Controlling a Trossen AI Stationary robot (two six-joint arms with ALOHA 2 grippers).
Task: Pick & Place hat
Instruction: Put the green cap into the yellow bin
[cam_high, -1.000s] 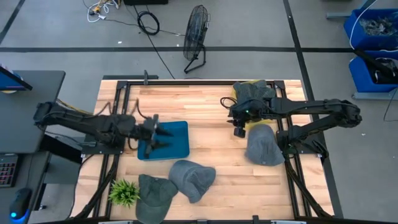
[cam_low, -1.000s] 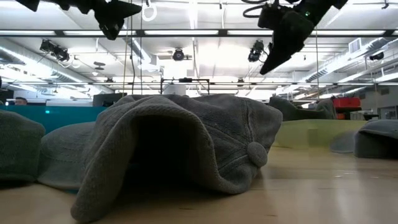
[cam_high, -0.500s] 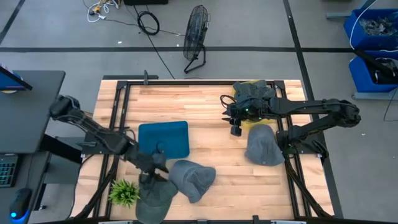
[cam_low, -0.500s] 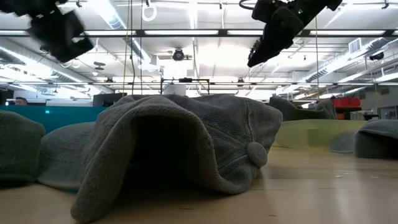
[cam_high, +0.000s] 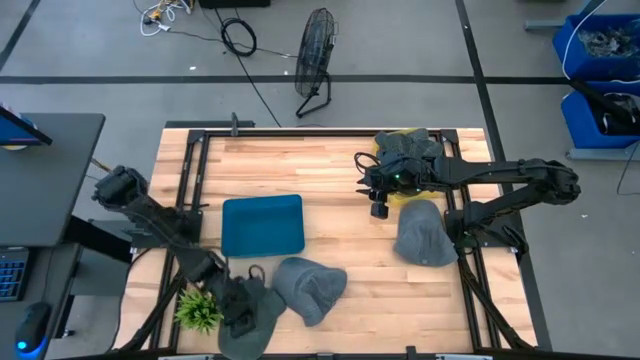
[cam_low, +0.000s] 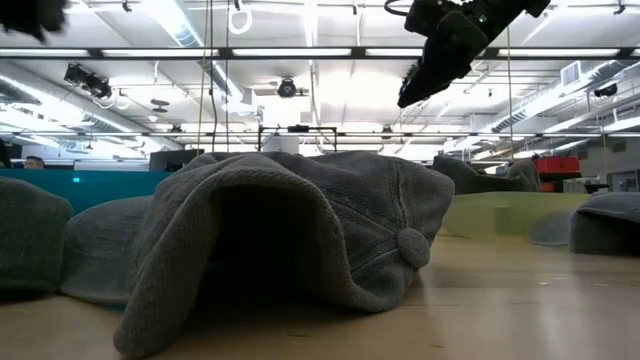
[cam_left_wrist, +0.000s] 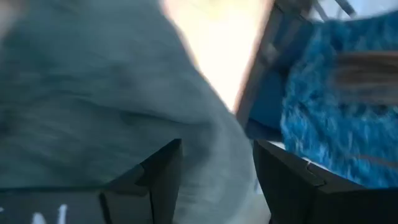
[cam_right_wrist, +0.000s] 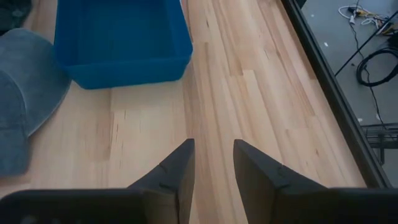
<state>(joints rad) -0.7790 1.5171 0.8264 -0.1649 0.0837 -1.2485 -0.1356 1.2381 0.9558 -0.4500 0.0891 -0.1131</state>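
Observation:
Several grey caps lie on the wooden table. A dark grey-green cap (cam_high: 256, 318) rests at the near edge beside a small green plant (cam_high: 199, 309). A blue-grey cap (cam_high: 312, 288) lies next to it and fills the low view (cam_low: 300, 225). My left gripper (cam_high: 240, 297) hangs open, close over the dark cap, whose cloth (cam_left_wrist: 93, 106) fills its wrist view between the spread fingers (cam_left_wrist: 216, 186). My right gripper (cam_high: 379, 207) is open and high over bare wood (cam_right_wrist: 214, 165), near a grey cap (cam_high: 424, 234) on the right. My left gripper comes at the dark grey-green cap from above with its fingers (cam_left_wrist: 152, 180) spread over the cloth. The wrist view is blurred, and I cannot tell whether the fingers touch the cap.
A blue tray (cam_high: 263, 225) sits left of centre, also seen in the right wrist view (cam_right_wrist: 118, 37). Another cap on a yellow object (cam_high: 405, 148) lies at the far right. Black frame rails (cam_high: 190, 180) run along both table sides. Bare wood lies between tray and right gripper.
My left arm has swung fast from above the blue tray toward the table's near edge and down, and now sits over the dark cap beside the plant. The caps and the tray have stayed where they were.

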